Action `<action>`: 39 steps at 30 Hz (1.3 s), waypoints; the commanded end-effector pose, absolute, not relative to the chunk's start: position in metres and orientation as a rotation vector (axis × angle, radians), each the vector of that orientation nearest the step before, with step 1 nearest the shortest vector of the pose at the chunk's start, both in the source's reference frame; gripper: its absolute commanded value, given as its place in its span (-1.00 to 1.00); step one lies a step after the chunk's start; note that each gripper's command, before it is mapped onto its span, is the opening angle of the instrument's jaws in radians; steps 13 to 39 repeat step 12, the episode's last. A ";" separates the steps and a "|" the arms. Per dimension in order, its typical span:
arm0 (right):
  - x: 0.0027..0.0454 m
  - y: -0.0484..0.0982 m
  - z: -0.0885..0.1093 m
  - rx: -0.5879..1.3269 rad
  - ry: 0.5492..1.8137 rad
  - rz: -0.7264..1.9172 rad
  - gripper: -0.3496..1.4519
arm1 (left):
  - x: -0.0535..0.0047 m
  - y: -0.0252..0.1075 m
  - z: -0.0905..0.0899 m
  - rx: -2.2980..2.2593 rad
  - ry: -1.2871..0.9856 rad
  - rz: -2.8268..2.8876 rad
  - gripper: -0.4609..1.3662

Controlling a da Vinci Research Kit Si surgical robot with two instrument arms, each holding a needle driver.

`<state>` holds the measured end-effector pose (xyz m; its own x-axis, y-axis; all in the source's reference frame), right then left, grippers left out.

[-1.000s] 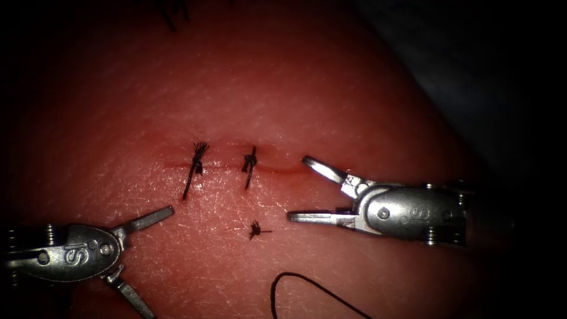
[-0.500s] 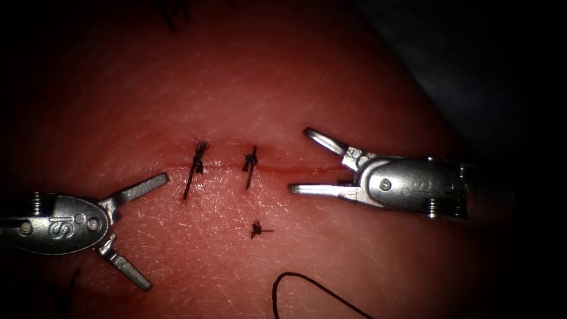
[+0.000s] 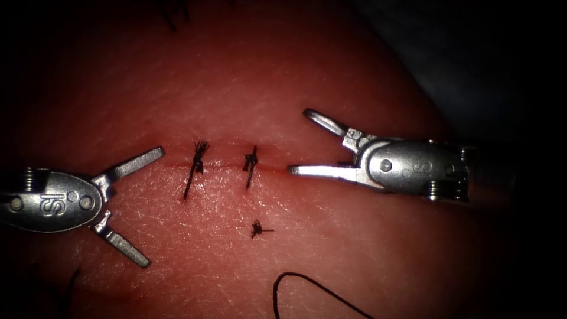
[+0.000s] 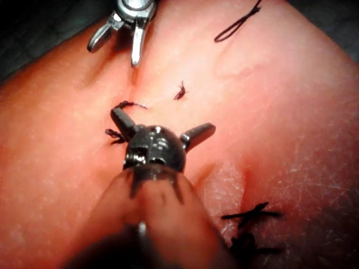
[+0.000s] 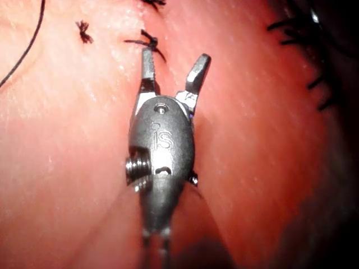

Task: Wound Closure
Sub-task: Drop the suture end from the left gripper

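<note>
Both tools have shifted up over the last second, and neither has picked anything up, so nothing is being worked on the wound at this point. Nearest the camera, a loop of loose thread (image 3: 307, 286) lies on the tissue (image 3: 248, 88) below the cut, touched by neither tool; no needle can be made out. A little further up sits a small cut end of thread (image 3: 256, 229), on its own. The left end effector (image 3: 142, 208) has risen from low on the left to level with the cut (image 3: 227, 167), jaws spread wide and empty, its upper jaw tip pointing at the left end of the cut (whether it rests on the skin, cannot tell). Two knotted stitches (image 3: 195, 168) cross the cut between the tools, both with frayed tails. The right end effector (image 3: 298, 142) has also come up, jaws well apart and holding nothing; its lower jaw now lies along the line of the cut just right of the second stitch (image 3: 250, 165), near it but apart, upper jaw angled away over bare tissue.
</note>
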<state>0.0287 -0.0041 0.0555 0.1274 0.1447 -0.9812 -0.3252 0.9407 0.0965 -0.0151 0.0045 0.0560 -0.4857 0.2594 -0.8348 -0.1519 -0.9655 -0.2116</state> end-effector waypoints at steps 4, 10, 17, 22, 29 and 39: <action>0.0287 -0.004 0.056 -0.149 1.402 0.342 0.66 | -0.0152 0.005 0.056 -1.437 -0.152 2.512 0.73; 0.0286 -0.003 0.056 -0.149 1.399 0.343 0.66 | -0.0153 0.005 0.056 -1.438 -0.146 2.507 0.69; 0.0286 -0.003 0.056 -0.149 1.399 0.343 0.68 | -0.0153 0.005 0.056 -1.437 -0.145 2.507 0.69; 0.0286 -0.003 0.056 -0.149 1.399 0.343 0.68 | -0.0153 0.005 0.056 -1.437 -0.145 2.507 0.69; 0.0286 -0.003 0.056 -0.149 1.399 0.343 0.68 | -0.0153 0.005 0.056 -1.437 -0.145 2.507 0.69; 0.0286 -0.003 0.056 -0.149 1.399 0.343 0.68 | -0.0153 0.005 0.056 -1.437 -0.145 2.507 0.69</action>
